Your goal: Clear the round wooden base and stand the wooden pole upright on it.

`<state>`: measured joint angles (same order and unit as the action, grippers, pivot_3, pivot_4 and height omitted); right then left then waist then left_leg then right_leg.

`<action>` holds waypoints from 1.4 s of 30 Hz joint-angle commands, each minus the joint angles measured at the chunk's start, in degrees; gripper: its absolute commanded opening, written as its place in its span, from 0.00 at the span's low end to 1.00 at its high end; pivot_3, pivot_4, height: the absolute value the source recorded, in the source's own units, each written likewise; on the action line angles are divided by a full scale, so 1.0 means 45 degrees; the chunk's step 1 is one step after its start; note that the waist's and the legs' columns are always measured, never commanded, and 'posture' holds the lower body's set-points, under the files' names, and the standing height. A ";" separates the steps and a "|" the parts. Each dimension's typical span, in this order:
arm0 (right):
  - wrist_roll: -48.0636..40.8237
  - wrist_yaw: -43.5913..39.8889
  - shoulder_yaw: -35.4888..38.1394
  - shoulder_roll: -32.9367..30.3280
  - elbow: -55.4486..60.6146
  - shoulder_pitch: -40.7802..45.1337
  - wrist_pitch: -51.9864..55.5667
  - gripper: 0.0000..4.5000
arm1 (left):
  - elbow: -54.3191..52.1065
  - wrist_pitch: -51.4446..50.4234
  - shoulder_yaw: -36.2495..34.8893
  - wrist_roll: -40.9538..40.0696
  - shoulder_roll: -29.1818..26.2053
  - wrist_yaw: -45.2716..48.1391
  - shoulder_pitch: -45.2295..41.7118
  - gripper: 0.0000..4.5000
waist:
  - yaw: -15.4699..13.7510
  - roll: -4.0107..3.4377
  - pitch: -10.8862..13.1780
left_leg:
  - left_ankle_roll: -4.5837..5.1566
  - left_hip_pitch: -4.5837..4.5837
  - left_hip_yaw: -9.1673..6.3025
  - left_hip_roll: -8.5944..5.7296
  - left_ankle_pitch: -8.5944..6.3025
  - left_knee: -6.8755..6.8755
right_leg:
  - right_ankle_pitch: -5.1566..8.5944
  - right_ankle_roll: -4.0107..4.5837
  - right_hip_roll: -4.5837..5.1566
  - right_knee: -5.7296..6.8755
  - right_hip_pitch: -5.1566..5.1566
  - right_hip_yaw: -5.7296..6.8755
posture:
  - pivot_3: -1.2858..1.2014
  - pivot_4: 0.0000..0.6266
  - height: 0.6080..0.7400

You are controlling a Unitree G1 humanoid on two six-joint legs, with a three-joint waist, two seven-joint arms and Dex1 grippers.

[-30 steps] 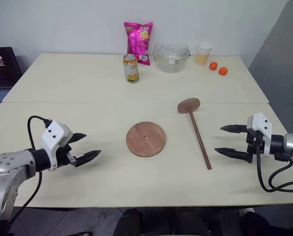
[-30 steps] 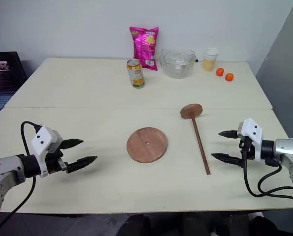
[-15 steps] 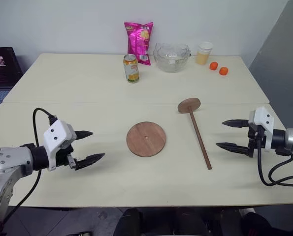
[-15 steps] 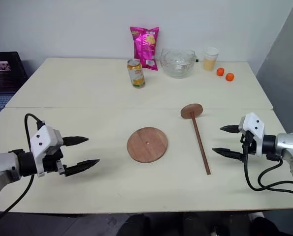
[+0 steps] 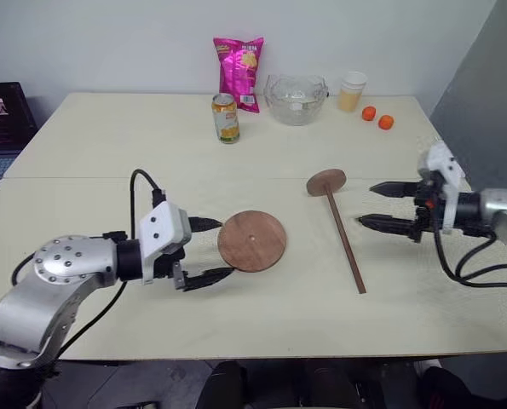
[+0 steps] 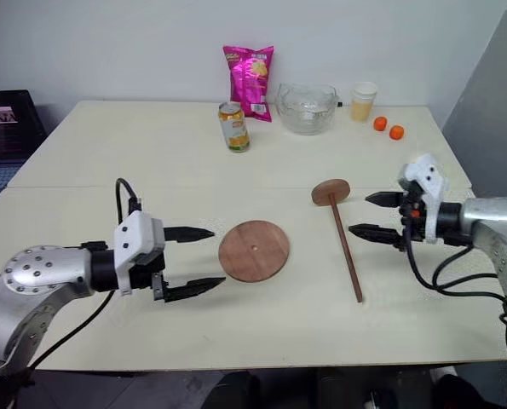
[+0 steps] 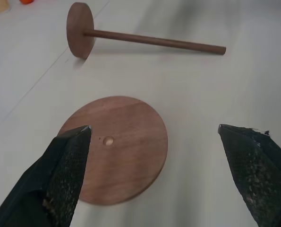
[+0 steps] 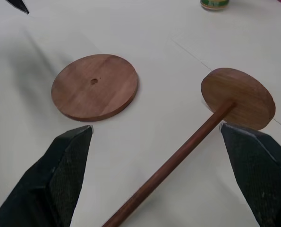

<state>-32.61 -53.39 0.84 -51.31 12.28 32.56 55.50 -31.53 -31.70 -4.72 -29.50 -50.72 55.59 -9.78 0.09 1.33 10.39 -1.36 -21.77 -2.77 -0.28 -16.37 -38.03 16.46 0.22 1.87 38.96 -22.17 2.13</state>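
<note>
The round wooden base lies flat mid-table with its small centre hole showing and nothing on top. To its right the wooden pole lies on its side, its end disc pointing to the far side. My left gripper is open at the base's left edge, one finger on the far side and one on the near side of it. My right gripper is open just right of the pole's upper part, apart from it. The left wrist view looks onto the base, the right wrist view onto the pole.
Along the table's far edge stand a pink chip bag, a drink can, a glass bowl, a cup and two small oranges. A seam crosses the table top.
My left gripper has swung right, from the table's left part up to the base's edge. My right gripper has risen and moved left towards the pole. Both stay open.
</note>
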 commanded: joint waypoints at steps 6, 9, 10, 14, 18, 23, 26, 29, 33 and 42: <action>0.1405 0.2804 -0.1754 0.1158 -0.1733 0.2289 0.3936 1.00 | 0.0154 0.0811 0.1084 0.0870 0.0588 -0.0182 -0.0653 0.99 | -0.0013 0.0001 -0.0001 | 0.0000 -0.0021 0.0004 -0.0006 0.0001 -0.0001 | -0.0001 0.0002 0.0004 -0.0002 -0.0016 -0.0005 | 0.52 0.24 1.00; 0.1619 0.3035 -0.2408 0.1643 -0.2637 0.3092 0.4714 1.00 | 0.0194 0.0979 0.1450 0.1168 0.0793 -0.0247 -0.0736 0.99 | 0.0002 0.0000 0.0000 | 0.0000 -0.0025 0.0009 -0.0010 0.0001 -0.0001 | -0.0001 0.0001 0.0011 -0.0005 -0.0020 -0.0008 | 0.52 0.24 1.00; 0.1769 0.3039 -0.2674 0.1821 -0.3022 0.3395 0.4716 1.00 | 0.0216 0.1037 0.1580 0.1279 0.0867 -0.0280 -0.0760 0.99 | 0.0003 0.0000 0.0000 | 0.0001 -0.0024 0.0011 -0.0011 0.0001 -0.0004 | -0.0002 0.0001 0.0011 -0.0004 -0.0020 -0.0009 | 0.52 0.24 1.00; 0.2160 0.2984 -0.3428 0.2586 -0.4969 0.4775 0.4978 1.00 | 0.0268 0.1266 0.1887 0.1600 0.1050 -0.0369 -0.0756 0.99 | 0.0046 -0.0001 0.0000 | 0.0003 -0.0016 0.0010 -0.0009 0.0001 0.0001 | -0.0002 0.0002 0.0008 0.0003 -0.0022 -0.0009 | 0.52 0.24 1.00; 0.2434 0.2723 -0.3940 0.3152 -0.6599 0.5869 0.5099 1.00 | 0.0305 0.1351 0.1971 0.1731 0.1201 -0.0452 -0.0739 0.99 | 0.0049 -0.0003 0.0002 | 0.0003 -0.0023 0.0007 -0.0007 0.0001 -0.0001 | -0.0002 0.0003 0.0006 0.0002 -0.0027 -0.0005 | 0.52 0.24 1.00; 0.3120 0.3003 -0.4008 0.4125 -0.8852 0.6832 0.4723 1.00 | 0.0310 0.1412 0.2107 0.1978 0.1398 -0.0593 -0.0671 0.99 | 0.0050 -0.0003 0.0001 | 0.0004 -0.0027 0.0009 -0.0010 0.0001 -0.0001 | -0.0003 0.0003 0.0009 0.0001 -0.0028 -0.0006 | 0.52 0.24 1.00; 0.3424 0.3210 -0.3872 0.4585 -0.9551 0.7105 0.4676 1.00 | 0.0386 0.1530 0.2133 0.2102 0.1428 -0.0656 -0.0569 0.99 | 0.0049 -0.0003 0.0001 | 0.0003 -0.0026 0.0009 -0.0009 0.0001 -0.0001 | -0.0003 0.0004 0.0009 0.0003 -0.0029 -0.0006 | 0.52 0.24 1.00; 0.3705 0.3440 -0.3770 0.4906 -0.9982 0.7199 0.4582 1.00 | 0.0441 0.1646 0.2173 0.2239 0.1492 -0.0706 -0.0469 0.99 | 0.0049 -0.0004 0.0001 | 0.0003 -0.0027 0.0012 -0.0010 0.0001 -0.0001 | -0.0003 0.0003 0.0010 0.0002 -0.0029 -0.0009 | 0.52 0.24 1.00; 0.3870 0.3656 -0.3567 0.5203 -1.0240 0.7251 0.4782 1.00 | 0.0522 0.1759 0.2273 0.2450 0.1635 -0.0756 -0.0385 0.99 | 0.0051 -0.0004 0.0001 | 0.0003 -0.0024 0.0009 -0.0009 0.0001 -0.0001 | -0.0003 0.0004 0.0010 0.0006 -0.0029 -0.0005 | 0.52 0.24 1.00; 0.3914 0.3998 -0.3030 0.5578 -0.9923 0.7085 0.5438 0.84 | 0.0688 0.1984 0.2345 0.2667 0.1678 -0.0735 -0.0314 1.00 | 0.0056 -0.0005 0.0000 | 0.0004 -0.0023 0.0010 -0.0009 0.0001 0.0000 | -0.0003 0.0004 0.0009 0.0006 -0.0029 -0.0007 | 0.52 0.24 1.00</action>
<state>-14.70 -35.78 -14.20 -26.49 -33.85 63.84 78.91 -27.83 -24.14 6.53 -17.61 -43.03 52.06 -11.29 0.34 1.30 10.39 -1.34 -21.87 -2.73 -0.32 -16.36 -38.02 16.44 0.24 1.91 38.99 -22.30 2.10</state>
